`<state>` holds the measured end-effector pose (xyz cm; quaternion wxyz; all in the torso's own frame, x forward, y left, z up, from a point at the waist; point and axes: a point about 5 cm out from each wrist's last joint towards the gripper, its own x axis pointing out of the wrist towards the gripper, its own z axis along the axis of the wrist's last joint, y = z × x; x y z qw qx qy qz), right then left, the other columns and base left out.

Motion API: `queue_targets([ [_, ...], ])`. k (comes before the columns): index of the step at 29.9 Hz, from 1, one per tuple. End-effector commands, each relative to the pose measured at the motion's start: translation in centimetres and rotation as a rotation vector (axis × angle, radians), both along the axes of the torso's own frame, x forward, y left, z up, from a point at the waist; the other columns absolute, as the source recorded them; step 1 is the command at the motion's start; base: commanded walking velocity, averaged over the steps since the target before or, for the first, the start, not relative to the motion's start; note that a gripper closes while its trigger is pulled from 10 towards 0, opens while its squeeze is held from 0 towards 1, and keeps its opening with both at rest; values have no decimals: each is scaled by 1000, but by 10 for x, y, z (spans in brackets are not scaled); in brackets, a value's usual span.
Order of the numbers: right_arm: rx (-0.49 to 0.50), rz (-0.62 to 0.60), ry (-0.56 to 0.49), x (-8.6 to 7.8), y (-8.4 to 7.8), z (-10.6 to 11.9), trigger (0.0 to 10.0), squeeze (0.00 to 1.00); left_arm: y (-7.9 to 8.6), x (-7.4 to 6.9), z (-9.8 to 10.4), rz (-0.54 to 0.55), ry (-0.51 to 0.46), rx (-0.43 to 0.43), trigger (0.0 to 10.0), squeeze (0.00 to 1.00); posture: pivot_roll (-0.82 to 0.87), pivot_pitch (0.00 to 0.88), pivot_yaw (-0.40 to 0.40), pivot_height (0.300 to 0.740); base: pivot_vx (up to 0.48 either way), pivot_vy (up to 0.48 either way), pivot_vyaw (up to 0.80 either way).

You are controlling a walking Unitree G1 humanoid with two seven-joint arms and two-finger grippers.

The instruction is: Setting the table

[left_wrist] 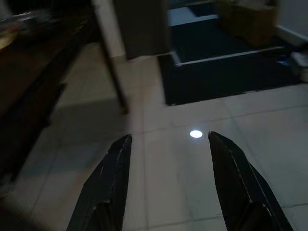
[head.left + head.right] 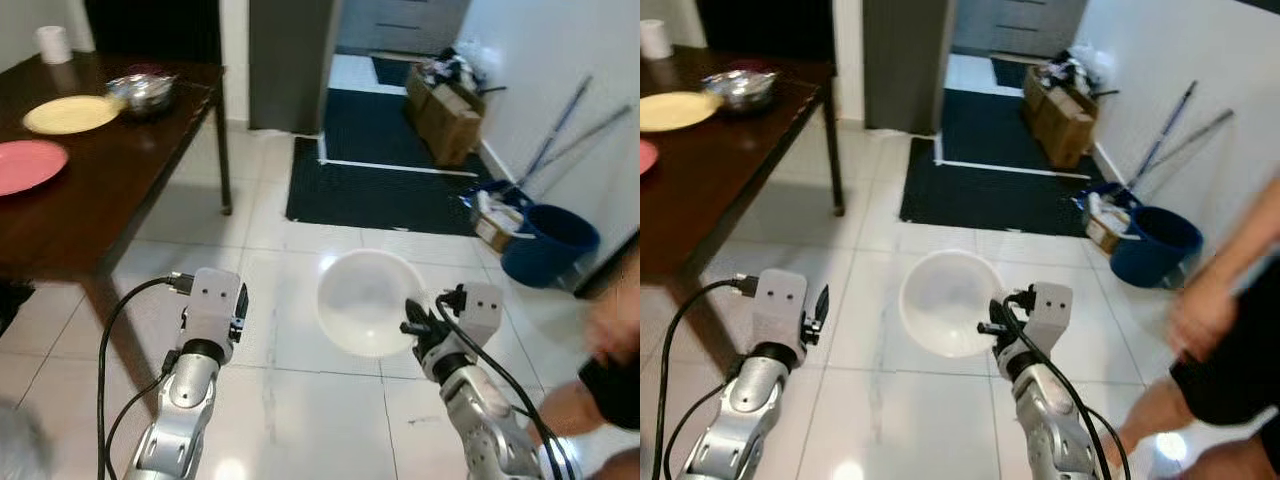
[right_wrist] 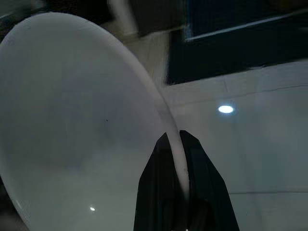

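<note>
Two grippers sit in front of you, high over the white tiled floor (image 2: 300, 230). Your right gripper (image 3: 179, 144) pinches the rim of a white bowl (image 2: 368, 300) between its narrow fingers and holds it in the air, tipped so you see its inside. Your left gripper (image 1: 168, 144) is spread wide with nothing between its fingers, just left of the bowl. The dark wooden bench (image 2: 110, 180) stands far to the left, carrying a pink plate (image 2: 28, 165), a yellow plate (image 2: 70, 114), a metal bowl (image 2: 145, 92) and a white roll (image 2: 53, 44). A black mat (image 2: 385, 165) lies farther off, cardboard boxes (image 2: 445, 110) and a blue bucket (image 2: 550, 245) on the right. A person's blurred hand (image 2: 1202, 315) is at your near right.
</note>
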<state>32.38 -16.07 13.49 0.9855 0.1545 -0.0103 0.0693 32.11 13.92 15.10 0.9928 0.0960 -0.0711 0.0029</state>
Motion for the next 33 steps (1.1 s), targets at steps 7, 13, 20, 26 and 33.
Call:
queue_targets([
  [7, 2, -44, 20, -4, -10, -6, 10000, 0, -6, 0, -4, -26, 9, 6, 10000, 0, 56, 90, 12, 740, 450, 0, -800],
  [13, 2, -51, 22, -4, -11, -7, 10000, 0, -6, 0, -3, -29, 8, 7, 10000, 0, 56, 90, 13, 740, 453, 0, -788],
  [20, 1, -46, 20, -4, -10, -6, 10000, 0, -7, 0, -4, -26, 8, 6, 10000, 0, 60, 93, 10, 740, 450, 0, 0],
  [26, 13, -42, 11, -3, -8, -5, 10000, 0, -7, -1, -5, -27, 8, 5, 10000, 0, 59, 95, 6, 740, 435, 0, 0],
  [33, 28, -41, -4, -4, -8, -1, 10000, 0, -7, -1, -5, -26, 11, 4, 10000, 0, 61, 112, 7, 740, 427, 0, 0],
])
